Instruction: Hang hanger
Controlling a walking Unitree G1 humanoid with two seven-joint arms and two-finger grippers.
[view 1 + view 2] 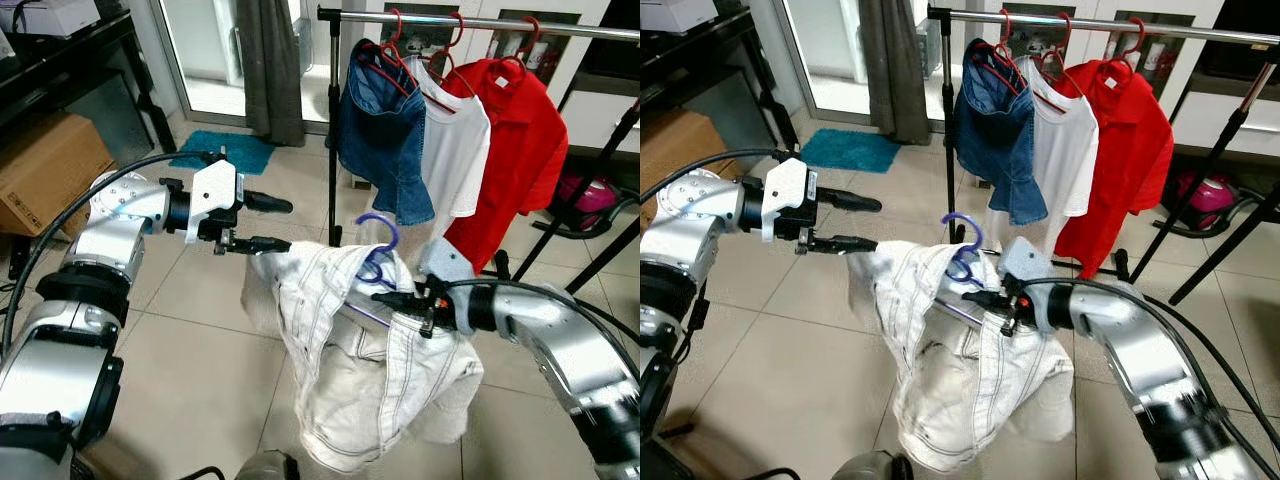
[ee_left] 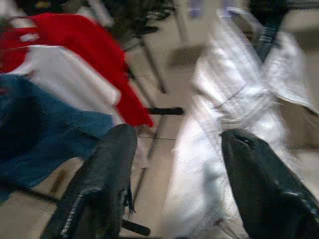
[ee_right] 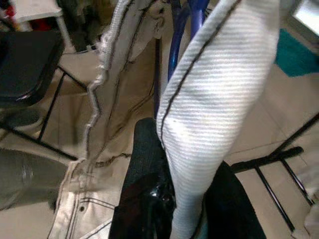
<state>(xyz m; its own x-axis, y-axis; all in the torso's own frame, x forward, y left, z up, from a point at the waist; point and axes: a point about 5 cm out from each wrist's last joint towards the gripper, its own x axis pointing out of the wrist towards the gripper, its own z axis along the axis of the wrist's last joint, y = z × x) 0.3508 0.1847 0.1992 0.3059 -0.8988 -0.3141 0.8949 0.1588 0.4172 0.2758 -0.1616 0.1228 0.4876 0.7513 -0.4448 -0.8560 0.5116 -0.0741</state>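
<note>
A white denim garment (image 1: 350, 370) hangs on a blue hanger (image 1: 385, 235) in front of me, above the tiled floor. My right gripper (image 1: 397, 297) is shut on the hanger's shoulder and the fabric over it; the right wrist view shows the blue hanger (image 3: 182, 30) and a fold of the garment (image 3: 214, 99) between its fingers. My left gripper (image 1: 275, 224) is open at the garment's upper left corner, its lower finger right at the fabric's edge. Behind stands the clothes rack (image 1: 480, 22) with a denim shirt (image 1: 385, 140), a white T-shirt (image 1: 455, 150) and a red shirt (image 1: 515, 150) on red hangers.
The rack's black legs (image 1: 590, 250) spread across the floor on the right, with a pink vacuum cleaner (image 1: 585, 190) behind them. A cardboard box (image 1: 45, 170) and a black shelf stand at the left. A teal mat (image 1: 225, 150) lies by the curtain (image 1: 270, 60).
</note>
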